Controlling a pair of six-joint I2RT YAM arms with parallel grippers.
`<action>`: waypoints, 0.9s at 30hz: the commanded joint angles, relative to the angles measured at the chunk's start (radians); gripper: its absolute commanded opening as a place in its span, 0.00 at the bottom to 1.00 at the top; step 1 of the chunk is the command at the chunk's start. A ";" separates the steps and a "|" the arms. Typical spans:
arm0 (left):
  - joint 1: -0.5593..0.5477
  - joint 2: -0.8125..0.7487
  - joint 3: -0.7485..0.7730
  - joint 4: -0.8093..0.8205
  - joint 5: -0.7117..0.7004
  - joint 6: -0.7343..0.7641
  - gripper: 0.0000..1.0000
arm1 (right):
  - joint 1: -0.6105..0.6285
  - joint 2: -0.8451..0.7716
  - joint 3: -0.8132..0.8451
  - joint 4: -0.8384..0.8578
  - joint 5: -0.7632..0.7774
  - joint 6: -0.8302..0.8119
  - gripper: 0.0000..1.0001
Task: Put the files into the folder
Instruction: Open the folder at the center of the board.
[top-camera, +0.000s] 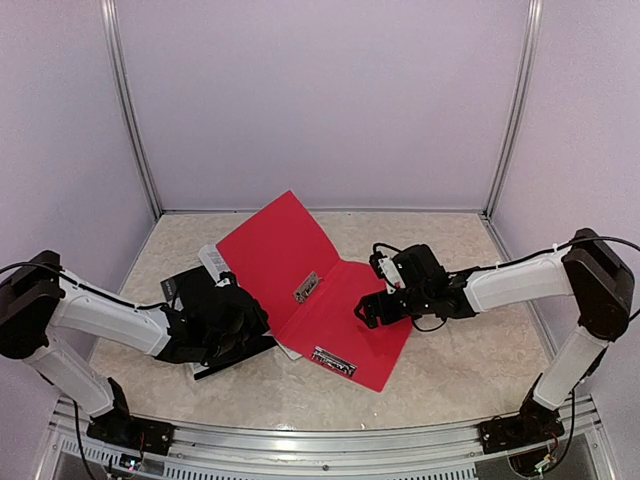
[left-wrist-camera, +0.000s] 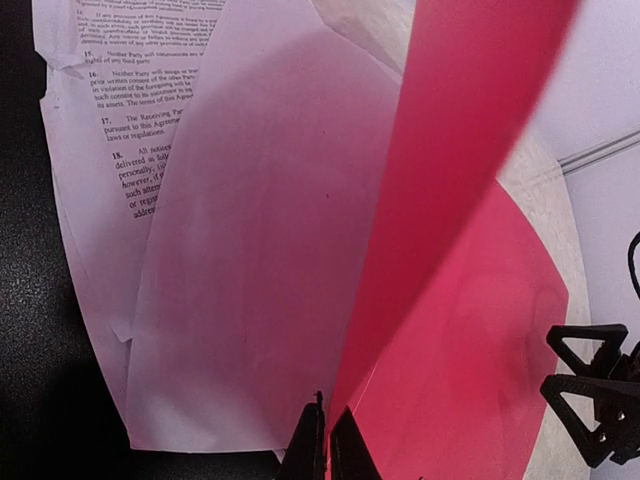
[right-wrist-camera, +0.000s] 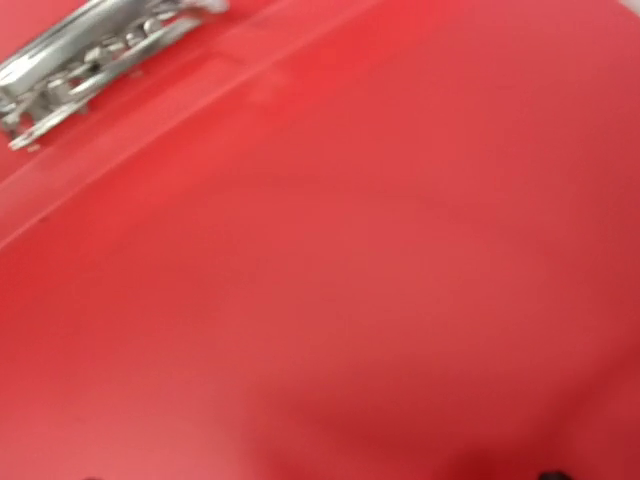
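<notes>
The red folder (top-camera: 345, 335) lies open on the table, a metal clip (top-camera: 307, 287) by the spine. Its left cover (top-camera: 272, 250) stands raised at a slant. My left gripper (left-wrist-camera: 328, 445) is shut on that cover's lower edge. The files (left-wrist-camera: 250, 260), white sheets, some with black text, lie under and left of the raised cover; a corner (top-camera: 211, 259) sticks out. My right gripper (top-camera: 371, 288) hangs open low over the folder's right half, holding nothing. The right wrist view shows only the folder's red surface (right-wrist-camera: 380, 300) and the clip (right-wrist-camera: 90, 55).
A black mat (top-camera: 184, 286) lies under the files at the left. A second metal clip sits near the folder's front edge. Pale walls with metal posts (top-camera: 134, 120) close in the table on three sides.
</notes>
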 joint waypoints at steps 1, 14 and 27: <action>0.026 -0.006 -0.012 -0.077 0.083 -0.067 0.05 | 0.040 0.055 0.055 0.004 -0.016 -0.048 0.91; 0.068 -0.045 -0.007 -0.060 0.198 0.072 0.50 | 0.051 0.075 0.092 -0.180 0.076 -0.144 0.89; 0.136 0.051 0.181 -0.040 0.319 0.385 0.54 | 0.043 0.143 0.084 -0.238 0.052 -0.194 0.86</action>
